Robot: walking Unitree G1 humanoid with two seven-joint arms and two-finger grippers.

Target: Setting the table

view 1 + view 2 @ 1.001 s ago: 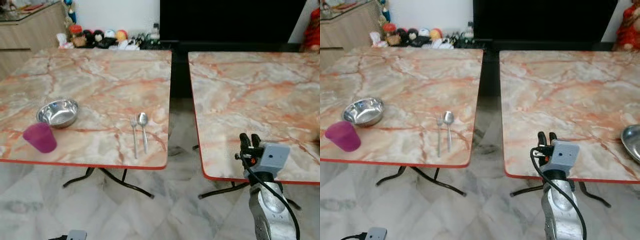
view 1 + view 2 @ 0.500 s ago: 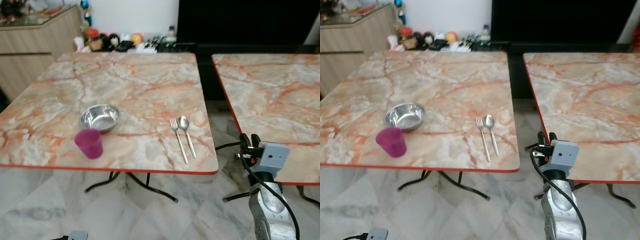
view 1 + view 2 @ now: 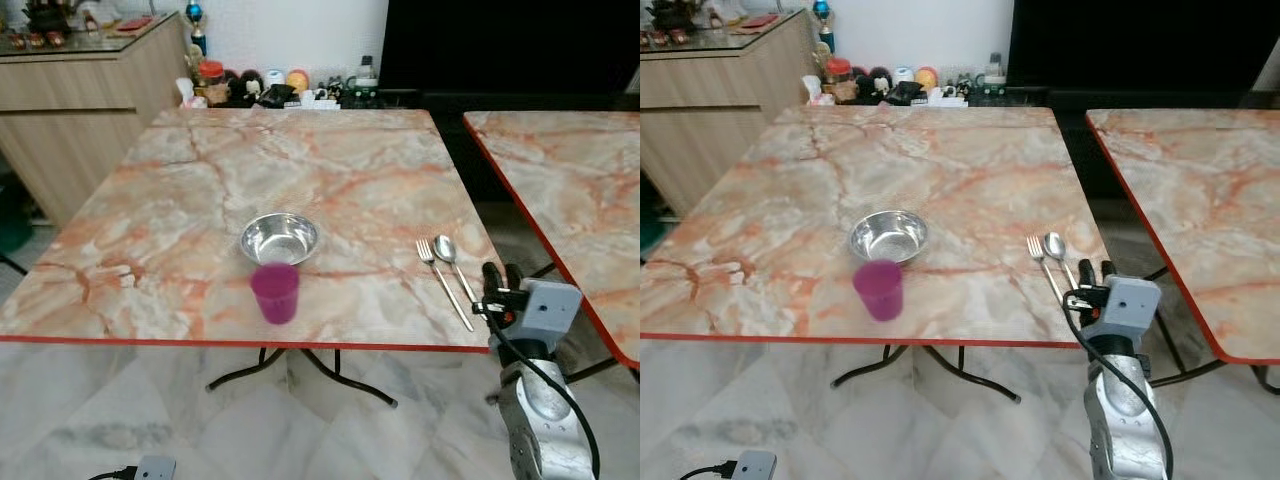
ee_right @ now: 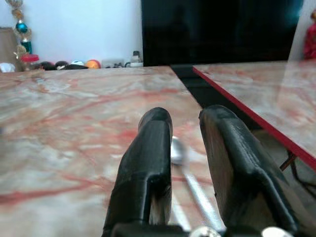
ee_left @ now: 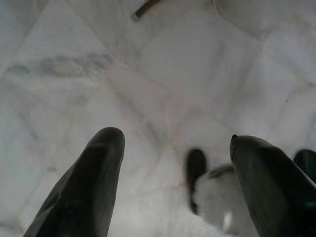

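1. Marble-patterned in pink and orange with a red edge, the table [image 3: 200, 180] carries a steel bowl [image 3: 279, 238] near its middle.
2. At 6 o'clock of the bowl, just beside it, stands a purple cup [image 3: 275, 292], upright.
3. At 3 o'clock of the bowl, well apart from it and near the table's right edge, a fork [image 3: 442, 281] and a spoon [image 3: 453, 264] lie side by side (fork on the bowl's side, spoon at its 3 o'clock), heads pointing to 12 o'clock.
4. The right end effector [image 3: 1095, 272] hovers at the table's near right corner, just at 6 o'clock of the fork and spoon handles; in the right wrist view its fingers [image 4: 148, 163] stand a narrow gap apart, empty, with the spoon seen between them.
5. The left end effector [image 5: 173, 177] hangs low over the pale marble floor [image 5: 148, 74], its fingers spread wide and holding nothing.
6. A second table [image 3: 570, 180] of the same pattern stands at 3 o'clock, apart from the first.
7. At 12 o'clock, beyond the table, small toys and bottles [image 3: 270, 85] line the wall, and a wooden cabinet [image 3: 80, 100] sits at 10 o'clock.
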